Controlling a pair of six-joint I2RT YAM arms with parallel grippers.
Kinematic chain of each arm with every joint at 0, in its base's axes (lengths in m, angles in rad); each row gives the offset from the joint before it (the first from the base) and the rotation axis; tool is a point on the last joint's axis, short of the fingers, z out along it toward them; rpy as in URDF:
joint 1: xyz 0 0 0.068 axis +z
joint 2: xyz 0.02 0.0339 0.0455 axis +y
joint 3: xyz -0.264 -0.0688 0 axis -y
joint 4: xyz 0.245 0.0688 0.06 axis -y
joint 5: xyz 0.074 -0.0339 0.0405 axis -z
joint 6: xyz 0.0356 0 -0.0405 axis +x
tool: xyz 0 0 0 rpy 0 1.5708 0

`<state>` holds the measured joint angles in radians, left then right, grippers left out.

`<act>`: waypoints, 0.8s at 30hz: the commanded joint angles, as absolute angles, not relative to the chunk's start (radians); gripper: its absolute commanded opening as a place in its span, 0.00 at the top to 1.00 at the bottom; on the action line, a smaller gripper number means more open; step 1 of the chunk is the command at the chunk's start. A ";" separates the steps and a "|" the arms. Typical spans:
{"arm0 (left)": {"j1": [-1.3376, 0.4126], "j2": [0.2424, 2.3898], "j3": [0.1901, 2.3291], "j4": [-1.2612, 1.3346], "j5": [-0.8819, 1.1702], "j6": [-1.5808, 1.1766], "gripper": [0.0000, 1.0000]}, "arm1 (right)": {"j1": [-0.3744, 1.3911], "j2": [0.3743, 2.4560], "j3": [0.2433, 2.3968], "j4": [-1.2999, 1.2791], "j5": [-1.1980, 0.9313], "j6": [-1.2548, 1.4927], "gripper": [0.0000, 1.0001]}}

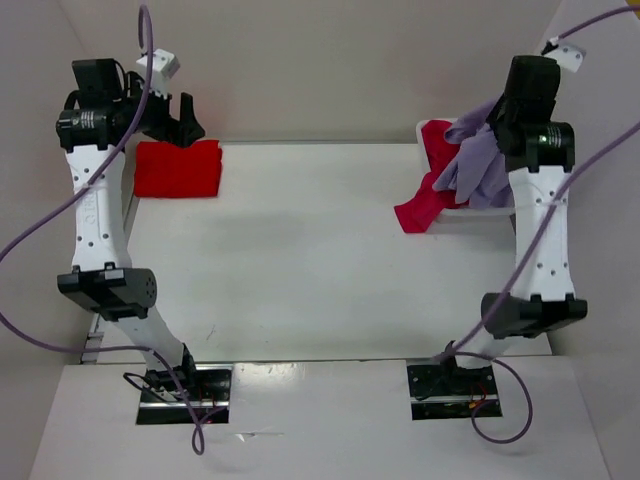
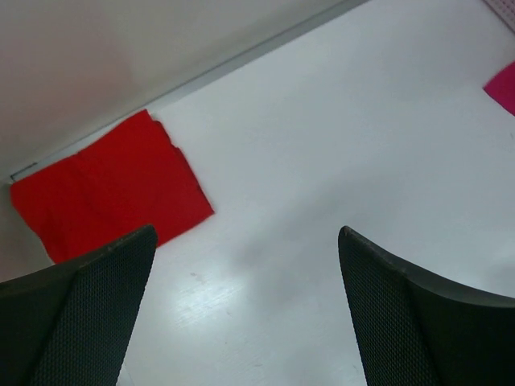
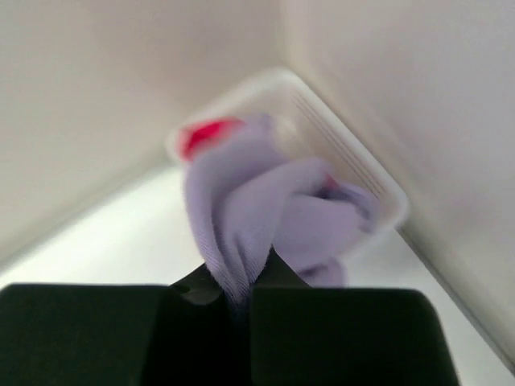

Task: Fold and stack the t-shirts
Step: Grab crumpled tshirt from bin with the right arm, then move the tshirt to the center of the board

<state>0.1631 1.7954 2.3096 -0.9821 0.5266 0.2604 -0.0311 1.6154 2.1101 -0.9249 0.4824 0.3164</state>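
A bright red t-shirt (image 1: 178,168) lies folded flat at the far left of the table; the left wrist view shows it (image 2: 109,193) just beyond the fingers. My left gripper (image 2: 245,237) hovers open over bare table beside it, holding nothing. A lavender t-shirt (image 1: 480,160) hangs bunched above the white bin (image 1: 470,212), and my right gripper (image 3: 240,296) is shut on a fold of this lavender cloth (image 3: 257,205). A crimson t-shirt (image 1: 425,200) drapes over the bin's left edge onto the table.
The white bin (image 3: 354,157) sits in the far right corner against the walls. Purple cables loop beside both arms. White walls enclose the table at the back and sides.
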 commanded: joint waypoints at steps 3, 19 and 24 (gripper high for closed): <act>0.111 1.609 2.071 -0.857 0.555 0.279 0.00 | 0.245 1.496 2.302 -0.781 0.642 0.178 1.00; 0.137 1.434 1.845 -0.850 0.391 0.261 0.00 | 0.683 1.586 2.287 -0.749 0.396 0.116 0.91; 0.137 1.414 1.810 -0.841 0.342 0.261 0.00 | 0.413 1.554 1.927 -0.686 0.016 0.297 0.34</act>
